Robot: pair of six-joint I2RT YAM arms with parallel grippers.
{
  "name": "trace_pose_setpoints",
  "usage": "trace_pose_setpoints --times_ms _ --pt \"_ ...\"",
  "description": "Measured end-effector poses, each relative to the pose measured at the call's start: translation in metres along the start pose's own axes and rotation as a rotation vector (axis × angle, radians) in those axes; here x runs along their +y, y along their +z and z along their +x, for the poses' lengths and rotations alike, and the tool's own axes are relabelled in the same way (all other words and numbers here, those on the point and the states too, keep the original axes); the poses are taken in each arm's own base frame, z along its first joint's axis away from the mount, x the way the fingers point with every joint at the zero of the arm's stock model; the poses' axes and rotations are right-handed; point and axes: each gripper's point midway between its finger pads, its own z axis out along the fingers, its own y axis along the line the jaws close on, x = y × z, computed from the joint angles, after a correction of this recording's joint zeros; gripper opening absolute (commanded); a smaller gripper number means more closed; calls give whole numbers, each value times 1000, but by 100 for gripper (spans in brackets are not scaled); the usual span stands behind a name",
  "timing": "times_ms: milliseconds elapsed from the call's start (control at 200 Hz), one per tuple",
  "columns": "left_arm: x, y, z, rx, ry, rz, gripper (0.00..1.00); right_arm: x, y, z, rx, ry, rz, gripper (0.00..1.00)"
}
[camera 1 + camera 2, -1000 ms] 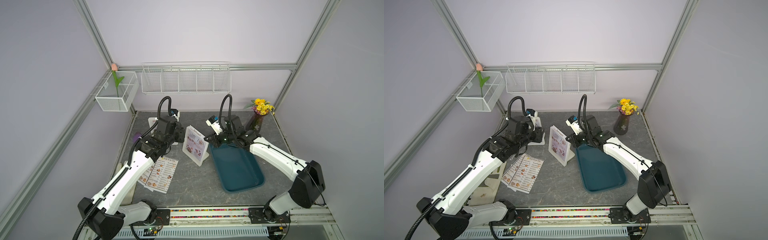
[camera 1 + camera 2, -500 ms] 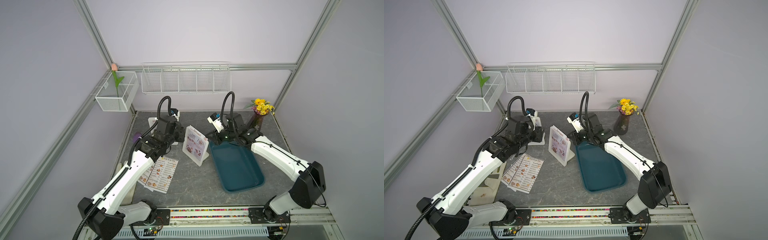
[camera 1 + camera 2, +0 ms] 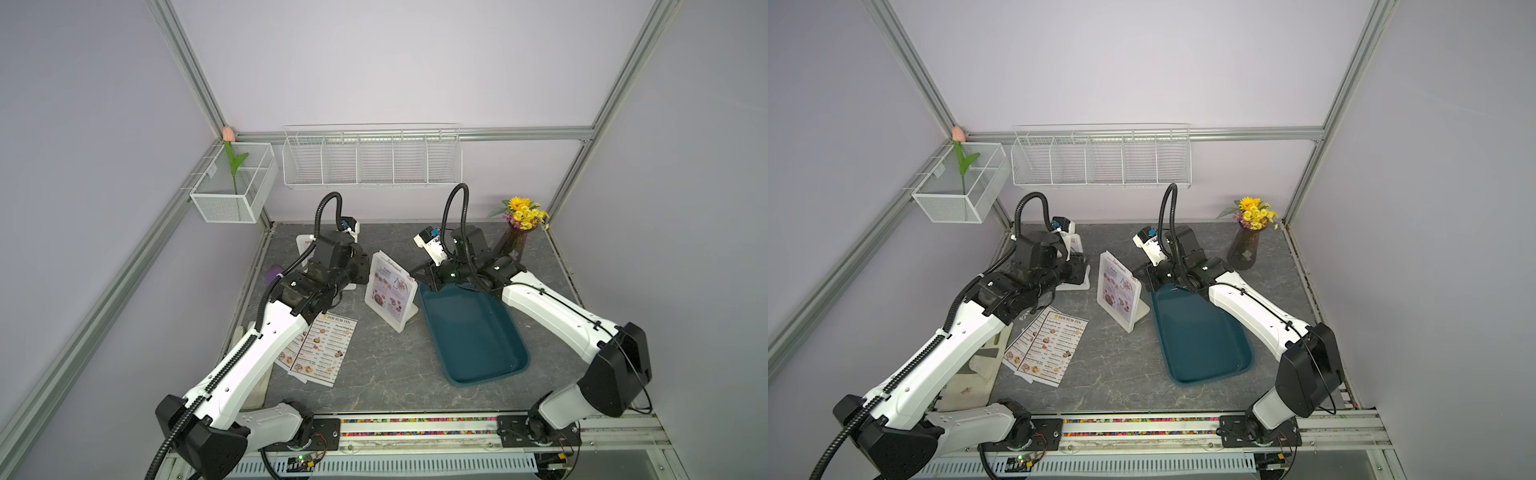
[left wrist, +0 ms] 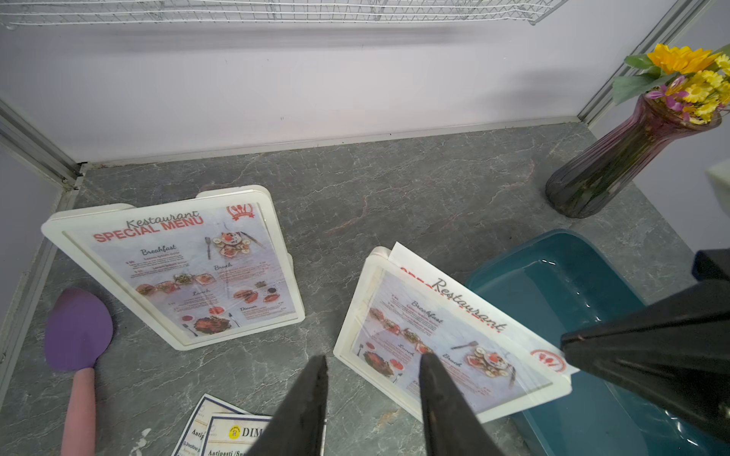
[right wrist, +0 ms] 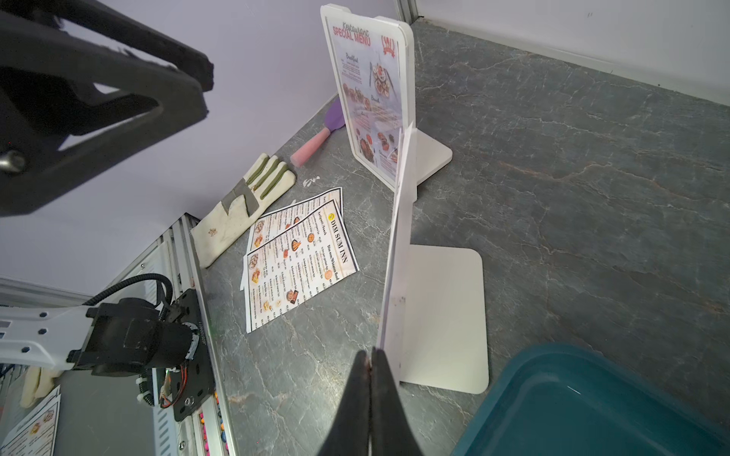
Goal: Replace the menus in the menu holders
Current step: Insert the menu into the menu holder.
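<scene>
Bright, even light; soft shadows; wide-angle edge distortion.

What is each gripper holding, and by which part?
The right gripper pinches the SPECIAL MENU sheet by its protruding corner; the left gripper holds nothing.

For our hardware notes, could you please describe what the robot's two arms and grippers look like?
The left arm and right arm have glossy white shells with black joint housings. A black ribbed hose loops above each wrist. The left gripper and right gripper have matte black, tapering fingers.
</scene>
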Motion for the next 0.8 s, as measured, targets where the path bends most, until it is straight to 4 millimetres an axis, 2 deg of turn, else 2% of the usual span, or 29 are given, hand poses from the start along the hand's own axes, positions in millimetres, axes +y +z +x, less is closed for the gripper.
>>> trace_pose_setpoints --times_ms 655,800 --pt "0 0 0 0 0 0 41 -1 11 10 42 16 -14 7" --pt "0 0 0 0 0 0 41 -1 11 9 41 15 -14 12"
